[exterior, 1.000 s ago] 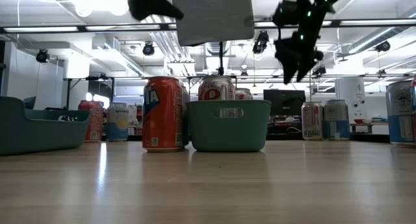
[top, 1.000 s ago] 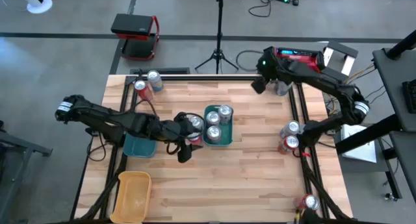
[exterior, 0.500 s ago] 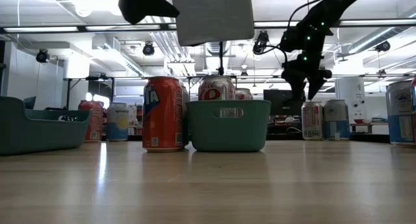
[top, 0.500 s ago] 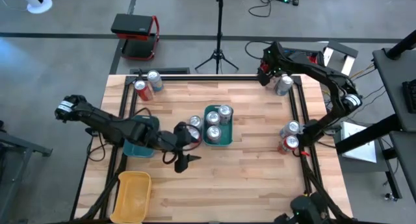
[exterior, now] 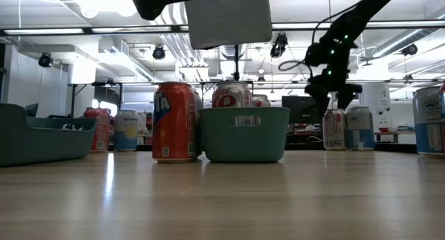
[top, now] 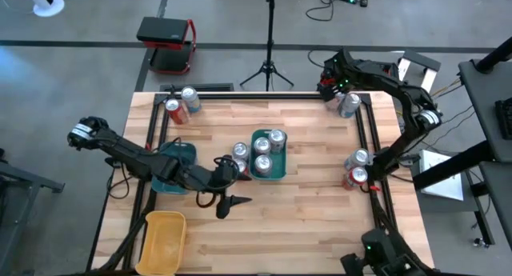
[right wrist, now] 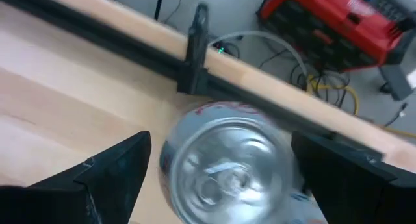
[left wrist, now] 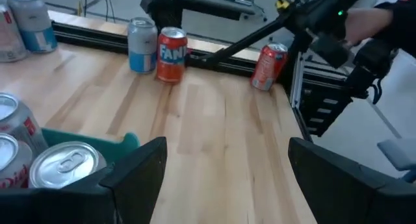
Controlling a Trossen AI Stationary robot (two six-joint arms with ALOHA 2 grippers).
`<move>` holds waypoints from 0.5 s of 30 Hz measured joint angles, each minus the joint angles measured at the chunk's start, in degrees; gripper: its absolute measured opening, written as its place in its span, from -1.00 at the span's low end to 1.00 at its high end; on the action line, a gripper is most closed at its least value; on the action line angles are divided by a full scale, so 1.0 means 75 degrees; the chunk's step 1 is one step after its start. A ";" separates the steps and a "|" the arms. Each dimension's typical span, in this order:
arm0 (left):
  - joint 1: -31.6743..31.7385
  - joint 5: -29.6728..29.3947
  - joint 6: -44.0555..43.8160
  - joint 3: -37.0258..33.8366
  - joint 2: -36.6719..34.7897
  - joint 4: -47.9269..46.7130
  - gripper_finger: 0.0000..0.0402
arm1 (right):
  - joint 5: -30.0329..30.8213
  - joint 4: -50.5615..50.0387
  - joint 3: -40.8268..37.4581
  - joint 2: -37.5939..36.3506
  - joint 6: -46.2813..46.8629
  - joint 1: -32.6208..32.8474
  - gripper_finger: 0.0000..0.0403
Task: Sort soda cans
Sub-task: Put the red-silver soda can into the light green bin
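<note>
Right hand (right wrist: 221, 178) open above silver-topped grey soda can (right wrist: 224, 162) at desk's far right corner; left hand (left wrist: 224, 178) open beside green rectangular tray (top: 268, 171).

- The bench (top: 312, 212) is pale wood planking framed by dark rails, standing on a grey concrete floor (top: 72, 84).
- Beyond the bench's far edge stand a black tripod (top: 269, 48) and a red-and-black case (top: 166, 42).
- A red toolbox (right wrist: 338, 23) and loose cables lie past the far right corner.
- Ceiling strip lights (exterior: 42, 33) glow overhead.
</note>
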 joint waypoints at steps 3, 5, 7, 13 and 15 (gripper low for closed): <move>-0.0036 -0.0059 -0.0083 -0.0131 0.0003 0.0245 0.52 | -0.0010 0.0001 0.0000 0.0213 0.0156 -0.0002 0.83; -0.0061 -0.0077 -0.0099 -0.0368 0.0056 0.0962 0.52 | -0.0009 0.0006 0.0000 0.0329 0.0222 -0.0003 0.83; -0.0106 -0.0073 -0.0014 -0.0649 0.0082 0.1704 0.52 | -0.0014 -0.0002 -0.0003 0.0410 0.0297 -0.0003 0.83; -0.0116 -0.0074 0.0065 -0.1443 0.0082 0.3447 0.52 | -0.0006 -0.0025 -0.0003 0.0498 0.0294 -0.0002 0.77; -0.0113 -0.0081 -0.0035 -0.1637 0.0082 0.3765 0.52 | -0.0003 -0.0032 -0.0003 0.0472 0.0294 0.0000 0.69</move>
